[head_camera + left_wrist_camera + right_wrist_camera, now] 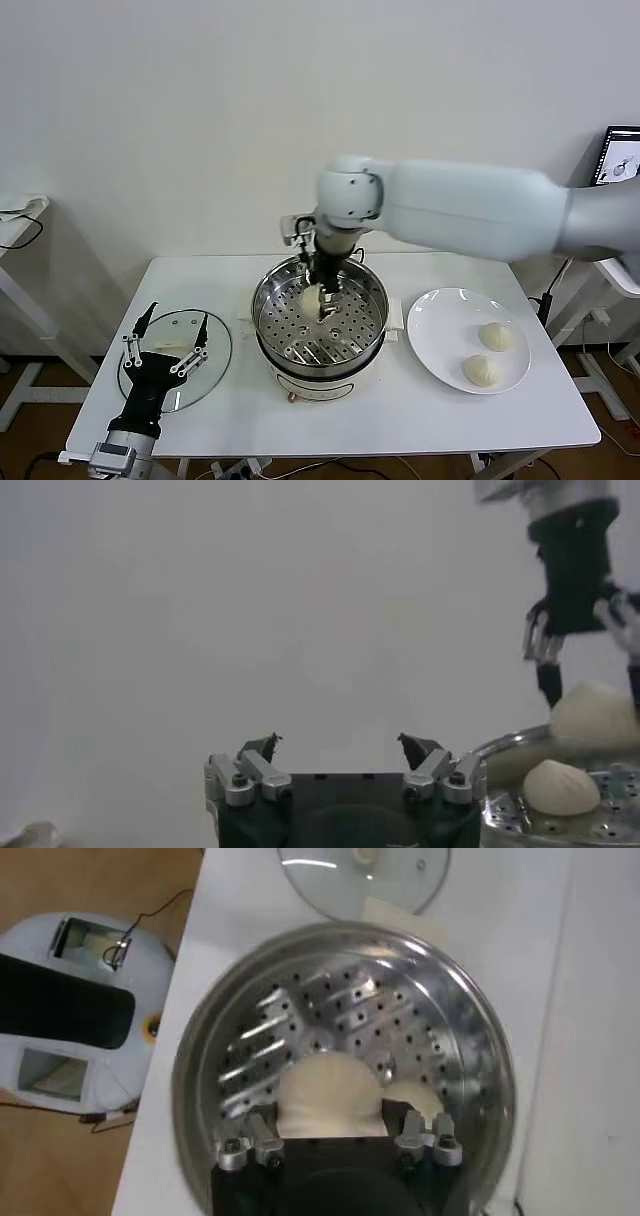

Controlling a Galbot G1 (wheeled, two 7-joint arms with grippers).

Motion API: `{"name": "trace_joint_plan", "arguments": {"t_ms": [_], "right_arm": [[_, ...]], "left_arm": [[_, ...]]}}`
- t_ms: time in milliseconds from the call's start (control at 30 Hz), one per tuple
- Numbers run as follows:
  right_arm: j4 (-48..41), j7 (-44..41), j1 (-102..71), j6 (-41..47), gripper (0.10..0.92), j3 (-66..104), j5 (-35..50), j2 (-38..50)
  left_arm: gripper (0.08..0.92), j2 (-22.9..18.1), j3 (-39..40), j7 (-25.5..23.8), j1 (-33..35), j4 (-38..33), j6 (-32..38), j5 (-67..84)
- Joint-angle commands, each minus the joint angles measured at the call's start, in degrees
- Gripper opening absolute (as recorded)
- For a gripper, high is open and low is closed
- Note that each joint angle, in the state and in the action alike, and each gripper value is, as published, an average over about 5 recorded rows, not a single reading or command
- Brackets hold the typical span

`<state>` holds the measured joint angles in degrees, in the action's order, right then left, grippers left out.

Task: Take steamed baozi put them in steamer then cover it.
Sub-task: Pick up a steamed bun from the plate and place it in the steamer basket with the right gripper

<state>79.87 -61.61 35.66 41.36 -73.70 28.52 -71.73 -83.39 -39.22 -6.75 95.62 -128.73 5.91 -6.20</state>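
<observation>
Right tool (321,292) is above the steamer (372,330), its fingers pinching one steamed baozi (311,297) from either side well above the perforated tray (330,1018); the right wrist view shows the bun (325,1096) filling the gap between the fingertips. A second bun (561,786) lies on the tray below the held one, toward the pot's back wall. The steamer stands at the centre of the white worktop (420,410). At 3 o'clock from the steamer, just beside its white handle, a white plate (440,320) carries two more buns (496,336) (481,371), apart from each other. At 9 o'clock from the steamer, near the worktop's left edge, the glass cover (215,345) lies flat. The left tool (165,345) hovers over the cover with its fingers spread wide, pinching nothing. The left wrist view confirms both fingertips (264,746) stand well apart.
</observation>
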Motion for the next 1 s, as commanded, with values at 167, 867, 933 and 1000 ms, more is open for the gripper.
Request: {"name": "trace_joint_plan", "arguments": {"t_ms": [167,867,933,1000], "right_arm": [[-13.6,-0.1,-10.5,0.5,0.687,4.4,-6.5,-9.1],[-7.3,-1.3,-8.0,-1.1,0.819,7.4,-6.3,-1.5],[-3.5,-2.5,-4.9,-2.0,0.822,7.2,-4.9,3.7],[0.3,-4.2,-1.7,-3.4,0.822,6.6,-4.0,9.4]], "left_arm": [[0.823,-0.2,0.0,0.1,0.2,-0.2,0.1,-0.3],[0.823,0.0,0.5,0.2,-0.2,0.8,0.0,-0.7],[0.823,-0.1,0.7,0.2,-0.2,0.8,0.1,-0.8],[0.823,-0.1,0.9,0.2,-0.2,0.9,0.1,-1.0]]}}
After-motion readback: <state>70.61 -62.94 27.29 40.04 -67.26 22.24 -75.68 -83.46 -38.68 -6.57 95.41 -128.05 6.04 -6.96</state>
